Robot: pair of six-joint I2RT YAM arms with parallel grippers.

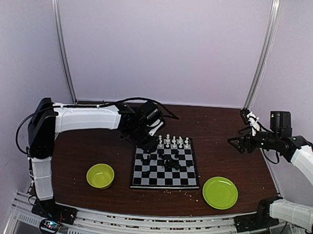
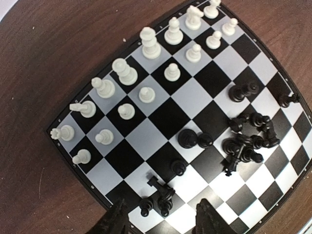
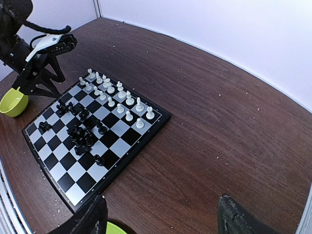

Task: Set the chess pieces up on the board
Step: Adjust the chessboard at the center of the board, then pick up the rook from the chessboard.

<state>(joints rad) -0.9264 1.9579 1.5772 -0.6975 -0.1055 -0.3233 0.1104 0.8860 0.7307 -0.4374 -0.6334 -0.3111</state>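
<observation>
Roughly half is done: the white chess pieces (image 2: 146, 73) stand in two neat rows along the far edge of the board (image 2: 168, 117), the black chess pieces (image 2: 246, 141) lie jumbled mid-board, the left gripper (image 2: 162, 222) hangs open over them, and the right gripper (image 3: 163, 222) gapes empty off to the side.

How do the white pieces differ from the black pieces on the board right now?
Layout: the white pieces stand in two tidy rows along one edge of the board; the black pieces are bunched loosely mid-board. Pose: the white pieces look upright; several black pieces lie tipped against each other. Both sets sit on the board.
</observation>
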